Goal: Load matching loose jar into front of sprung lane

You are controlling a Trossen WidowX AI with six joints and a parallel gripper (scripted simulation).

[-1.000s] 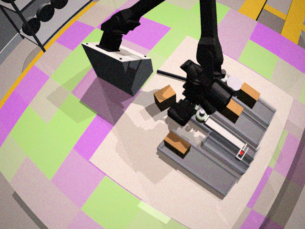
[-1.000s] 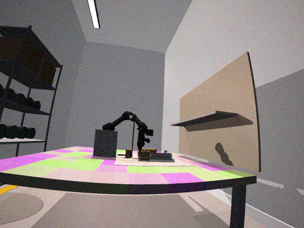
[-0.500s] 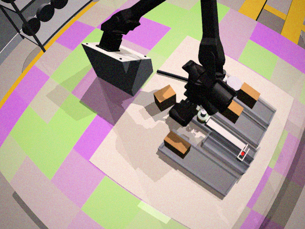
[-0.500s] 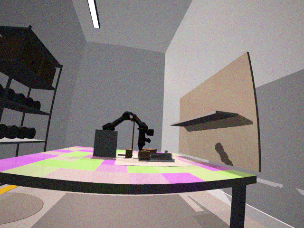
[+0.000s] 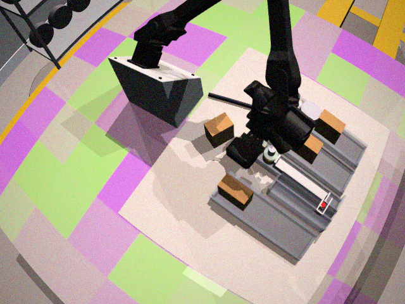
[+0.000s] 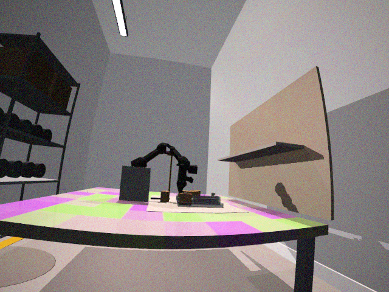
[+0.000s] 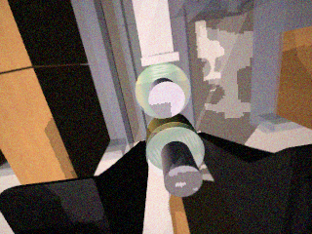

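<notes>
Hand (image 7: 175, 161) clamped on loose jar (image 7: 175, 148). Wrist view shows it touching lane jar (image 7: 163, 93) ahead; top view mostly hides the held jar under the arm.

My end effector (image 7: 168, 161) holds the new jar (image 7: 175, 146) at the lane's (image 5: 302, 179) front, seemingly touching the old jar (image 7: 163, 95) behind it.
</notes>
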